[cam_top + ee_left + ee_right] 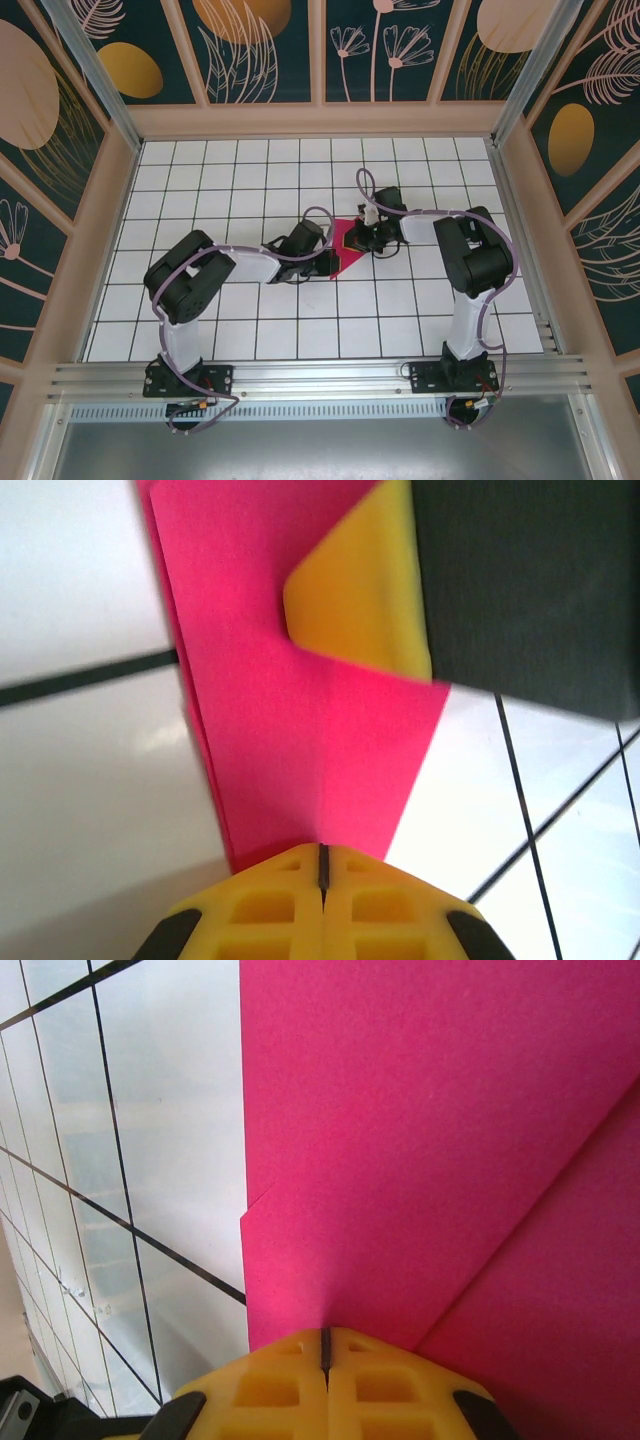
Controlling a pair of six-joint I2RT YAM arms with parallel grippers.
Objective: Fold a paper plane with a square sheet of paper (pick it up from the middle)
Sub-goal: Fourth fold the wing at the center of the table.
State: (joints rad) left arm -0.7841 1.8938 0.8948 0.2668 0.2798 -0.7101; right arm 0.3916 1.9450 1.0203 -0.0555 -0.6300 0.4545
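Well, the pink paper (348, 254) is partly folded into a pointy shape, with layers lying on top of each other. It lies flat in the middle of the white table (250, 310), on the grid lines.

Paper like this is very light and thin. It bends easily and can slide on the smooth table. It can tear or crumple if it is squeezed hard. I think the best place to take it is at an edge or along a fold, with the other side held down so it does not slip.

The left gripper (322, 865) is closed tight, and its tip sits at one edge of the paper. The right gripper (325, 1345) is closed tight too, with its tip on the paper from the other side. So the paper is between the two and touches both. Each one has paper pinched inside.
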